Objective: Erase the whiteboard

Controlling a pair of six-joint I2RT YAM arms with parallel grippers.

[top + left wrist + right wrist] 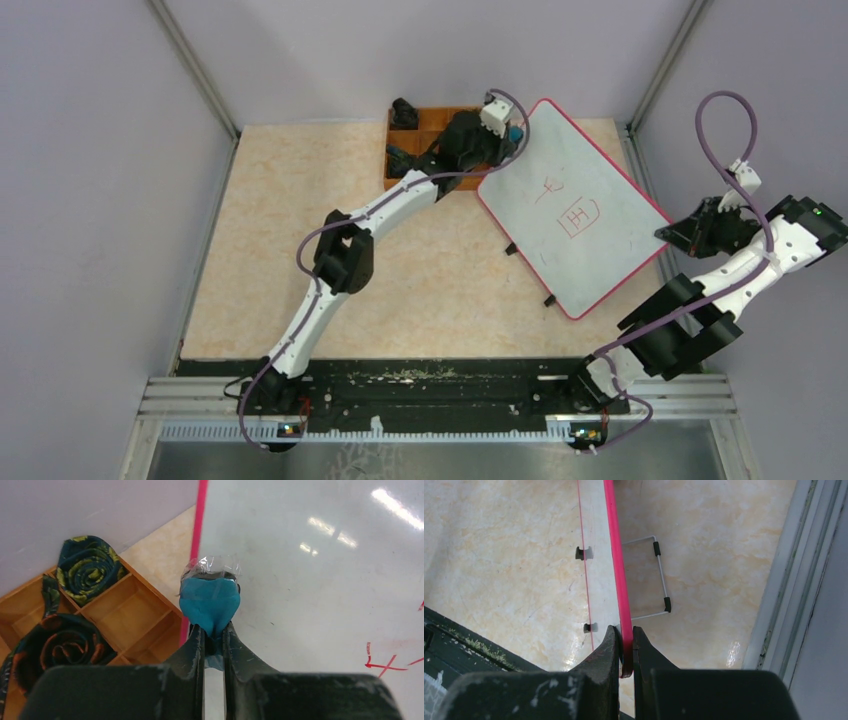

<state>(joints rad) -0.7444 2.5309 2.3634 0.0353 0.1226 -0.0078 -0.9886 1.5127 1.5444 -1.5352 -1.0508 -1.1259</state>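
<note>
Pinching the rim: right gripper [625, 636] clamped tight on the whiteboard [590, 170], at its 3 o'clock side.
Left gripper [213, 630]: squeezing a blue eraser [210, 597] over the board's 11 o'clock corner.
Whiteboard place: right side of the table [260, 230], beside the orange tray [125, 612].
Long side: runs 11 o'clock to 5 o'clock.

Bright even light leaves glare streaks on the glossy whiteboard [320, 595].

Left arm [395, 205] stretched far forward, left jaws clamped, right arm [745, 272] bent, right jaws pinched tight.
</note>
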